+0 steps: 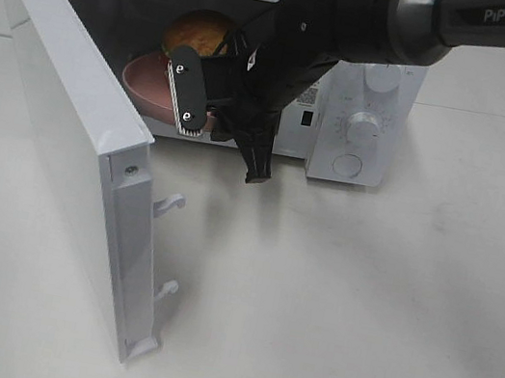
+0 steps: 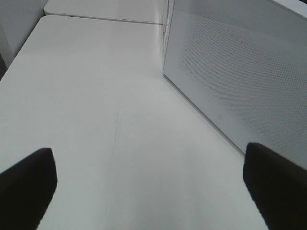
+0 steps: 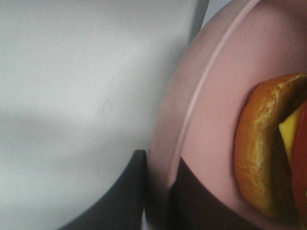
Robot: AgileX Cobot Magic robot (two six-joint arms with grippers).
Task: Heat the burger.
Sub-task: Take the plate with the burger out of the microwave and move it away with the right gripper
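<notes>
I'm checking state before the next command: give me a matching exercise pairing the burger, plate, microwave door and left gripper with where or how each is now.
Things:
1. burger
2. plate
3. microwave door
4. left gripper

States:
A. swung wide open
B. fingers apart over bare table
C. rim pinched by the right gripper
D. sitting on the plate at the oven mouth

Pairs: 1-D, 2-C, 3-A, 4-B

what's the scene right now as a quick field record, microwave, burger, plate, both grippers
microwave: door swung wide open
burger: on the plate, inside the microwave opening
plate: pink, rim at the microwave's front edge
right gripper: shut on the plate rim
left gripper: open, holding nothing, over bare table beside the microwave
</notes>
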